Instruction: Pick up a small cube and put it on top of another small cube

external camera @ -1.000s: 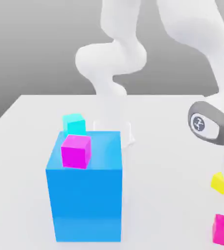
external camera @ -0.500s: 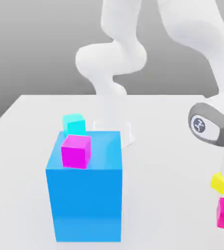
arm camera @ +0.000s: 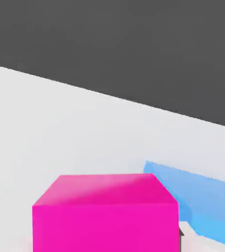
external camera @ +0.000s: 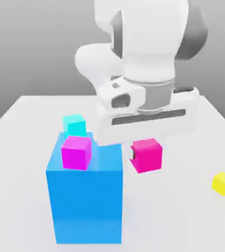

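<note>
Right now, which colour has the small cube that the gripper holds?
Hot pink; the small cube shows best in the exterior view, under the gripper.

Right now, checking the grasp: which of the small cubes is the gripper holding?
The hot-pink cube, shut in the gripper above the table. The magenta cube rests on the blue block; the yellow cube lies on the table.

The small cube (external camera: 147, 155) is hot pink; the second small cube (external camera: 223, 183) is yellow. The large block (external camera: 85, 197) is blue, carrying a magenta cube (external camera: 76, 152) and a cyan cube (external camera: 74, 125). The worktop (external camera: 31, 123) is white.
</note>
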